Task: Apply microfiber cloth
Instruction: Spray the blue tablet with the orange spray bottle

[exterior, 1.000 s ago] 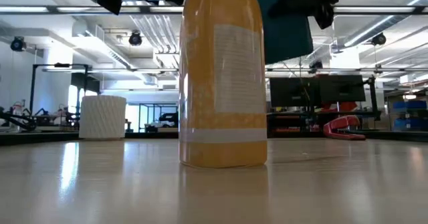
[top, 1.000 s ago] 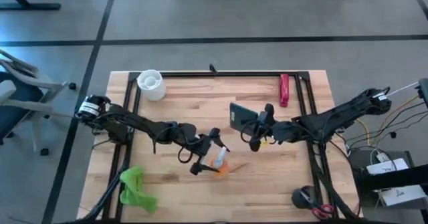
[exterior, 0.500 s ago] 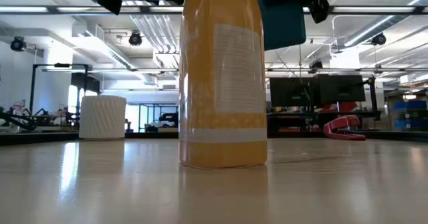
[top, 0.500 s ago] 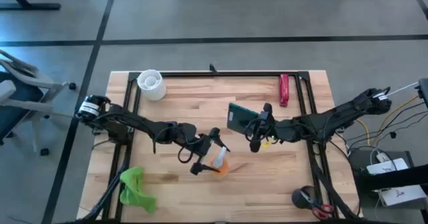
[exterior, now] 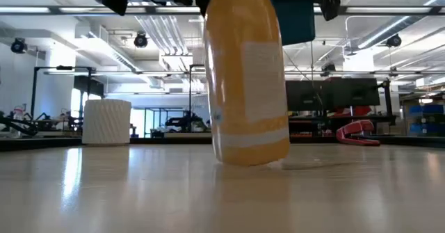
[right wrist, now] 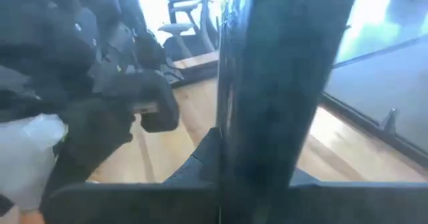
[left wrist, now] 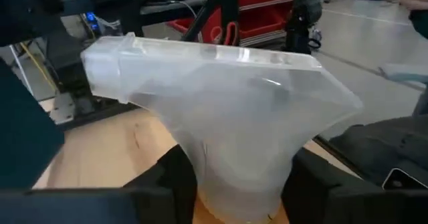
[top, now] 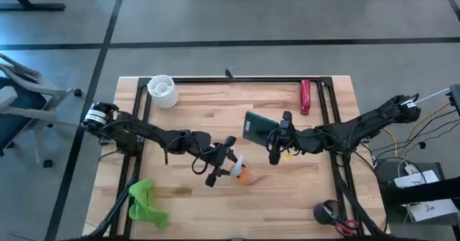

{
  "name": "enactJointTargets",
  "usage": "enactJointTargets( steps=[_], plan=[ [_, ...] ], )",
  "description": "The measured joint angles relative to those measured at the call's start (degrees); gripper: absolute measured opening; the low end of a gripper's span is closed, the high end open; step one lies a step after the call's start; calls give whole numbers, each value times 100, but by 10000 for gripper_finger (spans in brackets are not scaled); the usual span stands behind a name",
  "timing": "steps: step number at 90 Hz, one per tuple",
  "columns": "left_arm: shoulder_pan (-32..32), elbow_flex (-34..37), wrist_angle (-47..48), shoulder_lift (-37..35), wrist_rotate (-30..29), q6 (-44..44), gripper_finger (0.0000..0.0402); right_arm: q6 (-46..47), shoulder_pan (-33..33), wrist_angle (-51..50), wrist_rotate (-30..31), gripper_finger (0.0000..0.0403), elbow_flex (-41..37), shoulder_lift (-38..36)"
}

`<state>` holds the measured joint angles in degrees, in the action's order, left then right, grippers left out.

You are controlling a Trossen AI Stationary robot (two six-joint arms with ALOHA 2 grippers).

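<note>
Arms are reaching toward mid-table: left gripper (top: 224,167) is pinching a tilting orange spray bottle (top: 239,173), right gripper (top: 275,136) is clamping a dark slab (top: 257,126). Microfiber cloth (top: 146,203) is lying crumpled near-left.

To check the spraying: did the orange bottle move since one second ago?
Yes. In the low view the orange bottle has shifted and tilted toward the red stapler, away from the white cup.

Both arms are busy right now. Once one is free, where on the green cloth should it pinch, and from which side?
Probably from straight above, on a raised fold. The microfiber cloth lies crumpled near the table's front left corner, so its ridges stand up for the fingers. The left gripper, now shut on the orange bottle, is nearer than the right gripper holding the black slab.
</note>
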<state>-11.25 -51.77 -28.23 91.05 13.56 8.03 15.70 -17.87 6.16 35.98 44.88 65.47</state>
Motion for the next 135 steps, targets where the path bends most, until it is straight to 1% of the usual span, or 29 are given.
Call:
enactJointTargets(
  steps=[11, 14, 19, 30, 35, 41, 46, 62, 76, 92, 110, 125, 135],
  plan=[
    [-6, 0, 13, 0, 57, -20, 141, -268, 0, 291, 1, 3, 0, 0],
    [-7, 0, 13, 0, 59, -28, 148, -335, 0, 364, 5, 3, 0, 0],
    [-6, 0, 9, 0, 39, -37, 183, -378, 0, 397, 12, 3, 0, -9],
    [2, 0, 15, 0, 28, -366, 290, -384, 0, 375, 14, 3, 0, -11],
    [0, 2, 60, -1, 45, -543, 332, -385, 0, 375, 17, 3, 0, -13],
    [-3, 7, 136, -25, 81, -635, 371, -400, 0, 373, 29, 3, 0, -13],
    [-7, 7, 231, -98, 79, -656, 388, -448, 0, 373, 108, 3, 0, -13],
    [0, 9, 378, -415, 68, -664, 385, -675, 0, 378, 204, 3, 0, -11],
    [0, 9, 694, -780, 59, -645, 385, -879, -135, 354, 556, 3, 2, 77],
    [0, 11, 1409, -1240, 48, -586, 385, -831, -421, 89, 679, 3, 4, 107],
    [-39, 11, 1937, -1672, 52, -581, 385, -669, -928, -429, 1073, 3, 4, 107],
    [-39, 15, 1947, -1842, 57, -599, 386, -445, -1225, -597, 974, 3, 4, 107],
    [-37, 20, 1963, -1871, 57, -599, 386, -315, -1354, -592, 356, 3, 4, 107]
  ],
)
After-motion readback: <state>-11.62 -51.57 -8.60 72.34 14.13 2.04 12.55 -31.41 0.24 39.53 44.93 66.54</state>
